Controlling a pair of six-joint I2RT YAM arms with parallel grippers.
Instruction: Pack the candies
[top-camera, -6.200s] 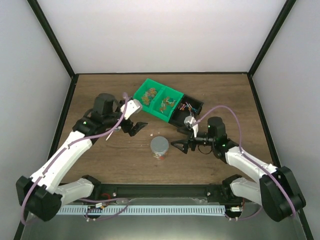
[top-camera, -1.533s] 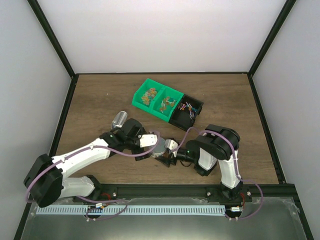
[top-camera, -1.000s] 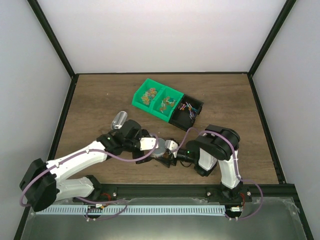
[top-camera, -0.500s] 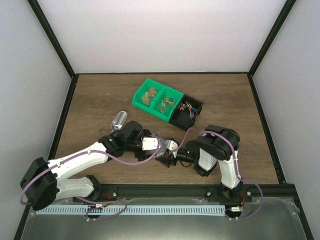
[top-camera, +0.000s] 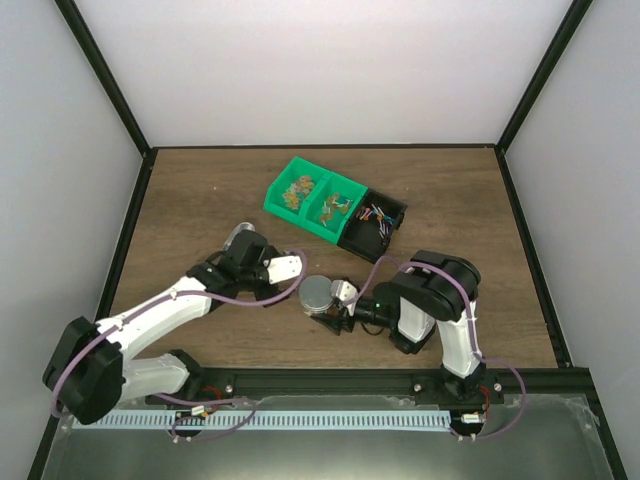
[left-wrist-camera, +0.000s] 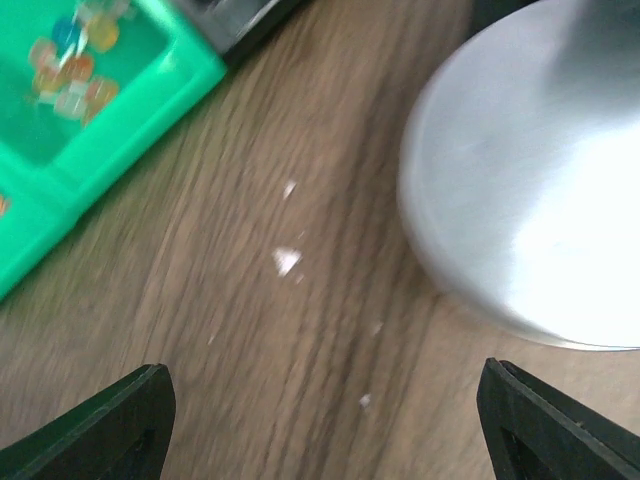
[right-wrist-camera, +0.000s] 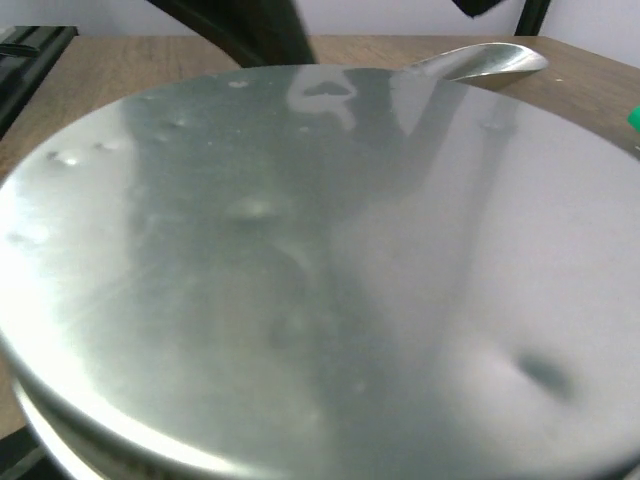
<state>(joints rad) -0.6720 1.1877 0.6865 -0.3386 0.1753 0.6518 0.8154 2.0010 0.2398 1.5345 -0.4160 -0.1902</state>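
Top external: candies (top-camera: 300, 189) in bins (top-camera: 308, 226) lined diag.; L gripper (left-wrist-camera: 330, 430) spread wide, empty; R gripper (top-camera: 338, 305) unclear.

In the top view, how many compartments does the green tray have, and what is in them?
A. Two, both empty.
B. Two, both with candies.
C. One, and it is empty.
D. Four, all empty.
B: one dividing wall splits the green tray into two compartments, and small candies lie in each of them.
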